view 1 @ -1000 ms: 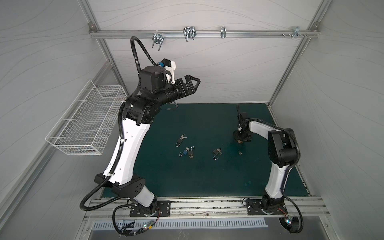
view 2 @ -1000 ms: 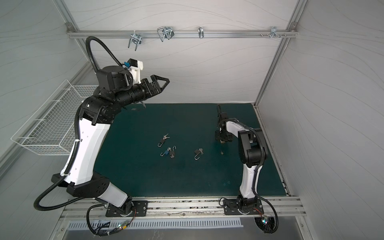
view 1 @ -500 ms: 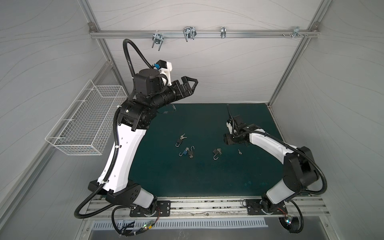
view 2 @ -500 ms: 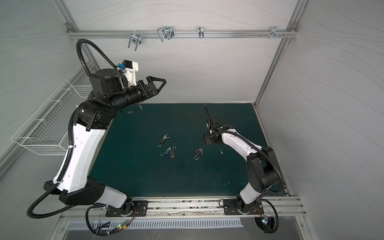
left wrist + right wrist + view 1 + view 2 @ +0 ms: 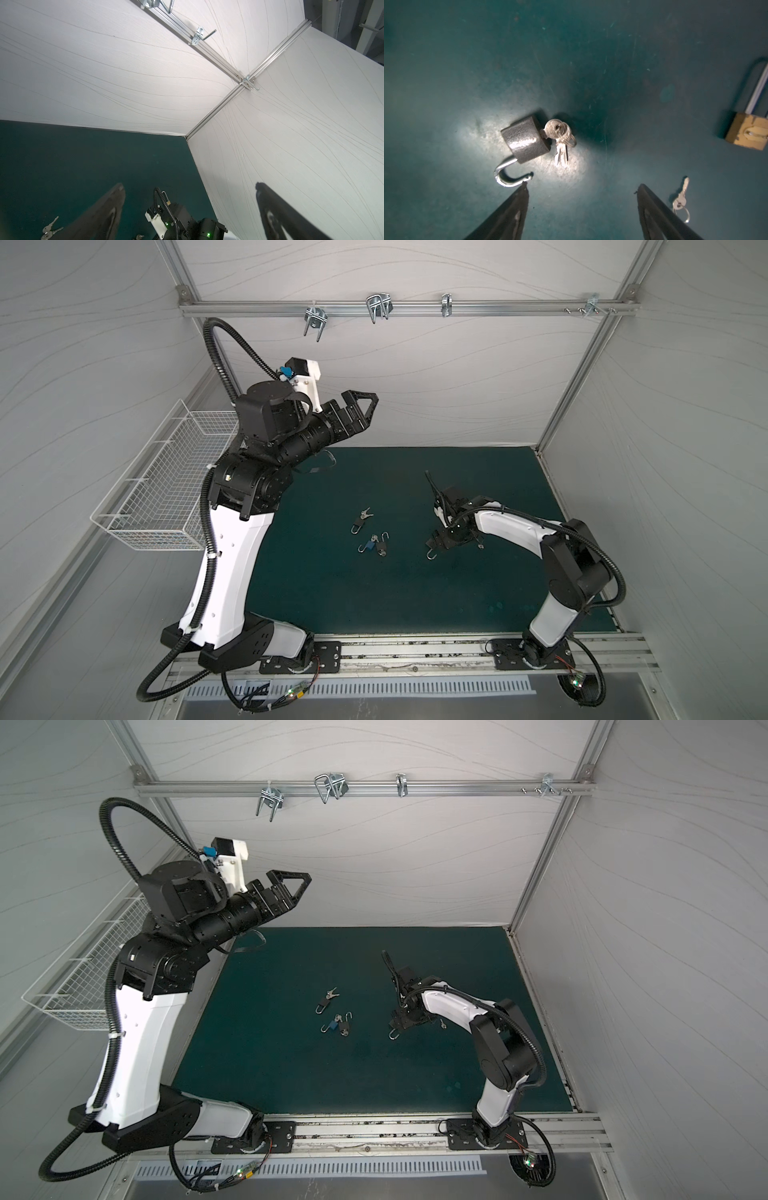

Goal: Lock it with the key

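The grey padlock (image 5: 525,141) lies on the green surface (image 5: 612,62), shackle (image 5: 508,176) swung open and key bunch (image 5: 559,135) at its keyhole. It sits just ahead of my right end effector (image 5: 582,188), whose jaws stand apart on nothing. I judge this the approach step: next I must come down and pinch the key head squarely, while my left end effector (image 5: 190,186) hangs released, raised well away.

padlock (image 5: 525,143) on mat (image 5: 415,605), loose key (image 5: 481,546) just R
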`<state>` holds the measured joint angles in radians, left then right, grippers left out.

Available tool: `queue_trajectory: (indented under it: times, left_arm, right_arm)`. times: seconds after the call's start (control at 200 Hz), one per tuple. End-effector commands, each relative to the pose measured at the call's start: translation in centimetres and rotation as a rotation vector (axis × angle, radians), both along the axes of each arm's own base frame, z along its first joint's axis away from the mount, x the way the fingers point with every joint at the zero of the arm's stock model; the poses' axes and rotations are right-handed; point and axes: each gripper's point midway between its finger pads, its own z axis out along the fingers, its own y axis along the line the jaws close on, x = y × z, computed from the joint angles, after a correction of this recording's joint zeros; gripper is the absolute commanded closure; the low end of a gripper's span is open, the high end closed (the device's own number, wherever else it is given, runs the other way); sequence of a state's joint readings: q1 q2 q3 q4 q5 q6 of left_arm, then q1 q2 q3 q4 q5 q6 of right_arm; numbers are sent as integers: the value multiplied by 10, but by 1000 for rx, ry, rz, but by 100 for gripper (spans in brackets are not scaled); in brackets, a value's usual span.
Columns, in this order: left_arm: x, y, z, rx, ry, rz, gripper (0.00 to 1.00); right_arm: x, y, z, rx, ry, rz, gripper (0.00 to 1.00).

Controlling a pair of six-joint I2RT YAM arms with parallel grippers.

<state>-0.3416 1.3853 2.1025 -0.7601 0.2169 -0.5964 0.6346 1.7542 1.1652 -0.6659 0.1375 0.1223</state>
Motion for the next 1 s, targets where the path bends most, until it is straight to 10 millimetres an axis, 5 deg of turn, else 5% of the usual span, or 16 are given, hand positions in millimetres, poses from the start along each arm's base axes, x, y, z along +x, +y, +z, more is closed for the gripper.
queue_trajectory:
  times: [0.0, 0.475, 0.995]
  left_arm:
    - [-8, 15, 12, -13, -42, 34, 1]
    - [-13, 27, 13, -75, -46, 40, 1]
    - [-26, 46, 22, -69, -90, 95, 1]
  right_arm:
    - [1, 0, -6, -50, 20, 27, 17]
    - [16, 7, -32, -129, 44, 40, 17]
    - [-29, 15, -26, -106, 96, 111, 16]
